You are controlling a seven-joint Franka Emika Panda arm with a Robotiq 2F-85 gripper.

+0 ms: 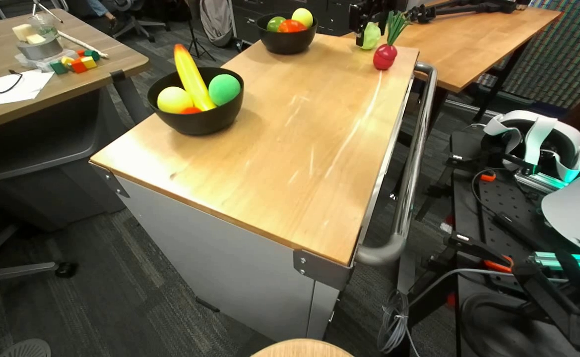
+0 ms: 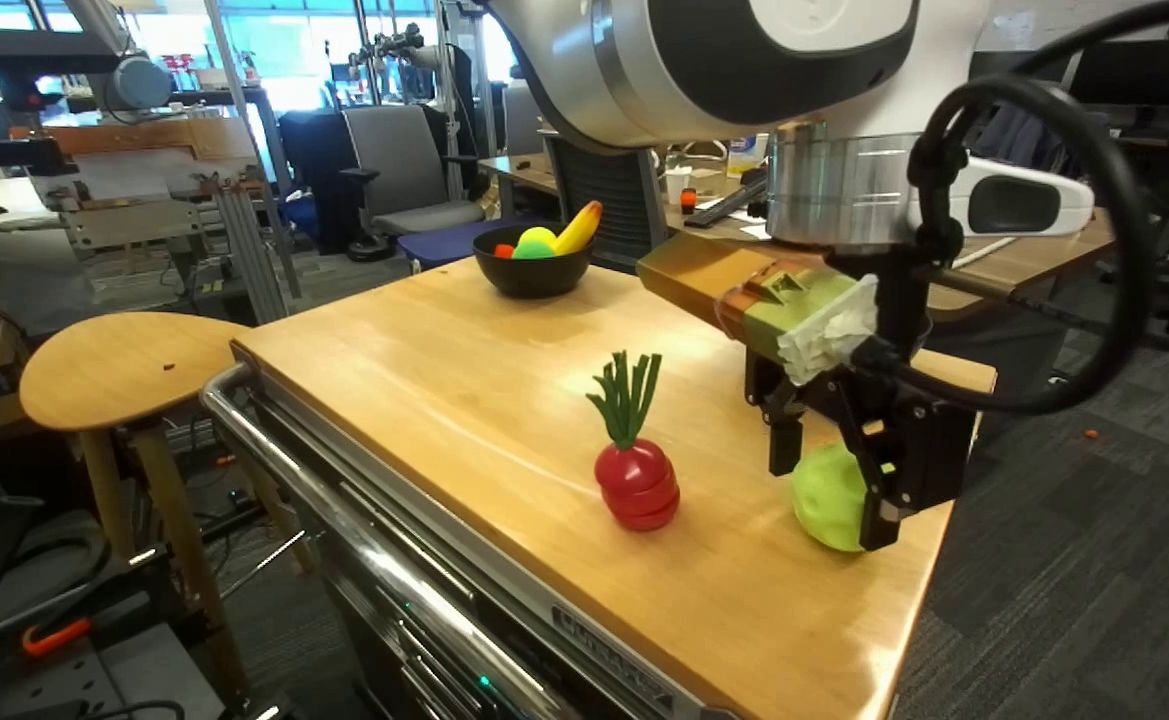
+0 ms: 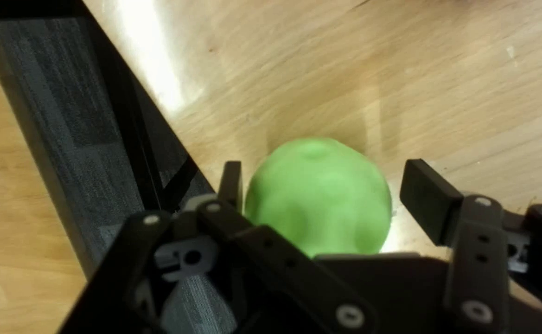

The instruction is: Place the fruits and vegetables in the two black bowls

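The wooden tabletop point(image 1: 280, 153), in an exterior view, carries a near-left black bowl point(image 1: 198, 124) and a far black bowl point(image 1: 286, 45), both loaded. Far right, the gripper point(image 2: 832, 500) hangs spread wide, gripping nothing, near the upright red vegetable point(image 1: 385, 57). Between the gripper's fingers point(image 3: 430, 199) rests the light green ball point(image 3: 319, 199), perhaps touching the edge-side one; an uneven squeeze could roll it off the tabletop.

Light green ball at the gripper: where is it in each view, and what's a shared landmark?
In an exterior view: light green ball, near the top, right of centre.
In an exterior view: light green ball, lower half, right of centre.
Wrist view: light green ball, just below and right of centre.
Shared landmark: the black gripper.
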